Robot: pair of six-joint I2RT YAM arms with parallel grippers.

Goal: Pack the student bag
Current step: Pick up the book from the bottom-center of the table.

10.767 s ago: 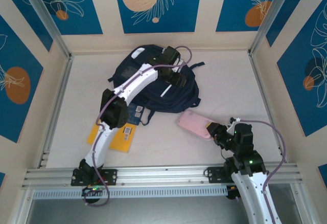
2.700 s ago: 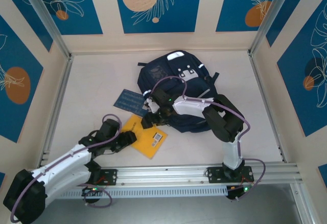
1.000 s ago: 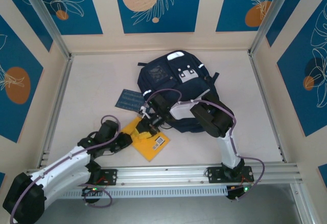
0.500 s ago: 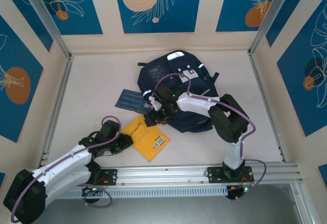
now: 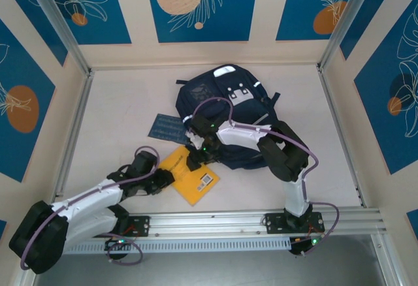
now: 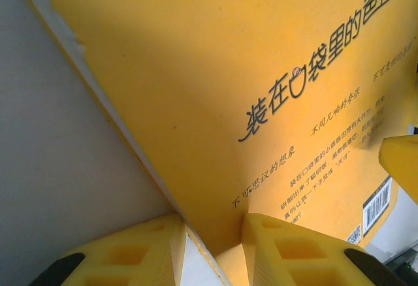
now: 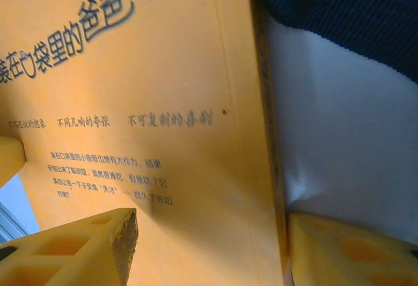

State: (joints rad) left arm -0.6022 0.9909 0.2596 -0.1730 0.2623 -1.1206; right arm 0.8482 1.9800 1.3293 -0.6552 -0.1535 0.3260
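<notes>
Left end effector (image 6: 212,247) part open at edge of yellow book (image 6: 228,70) titled 装在口袋里的爸爸.

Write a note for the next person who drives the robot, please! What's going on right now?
Left gripper: part open around the left edge of the yellow book.
Right gripper: open, at the book's far edge, beside the student bag.
Blue booklet: flat on the table, left of the bag.
Done: grippers at the book, not gripped yet.
Left: get book and booklet into the bag.
</notes>
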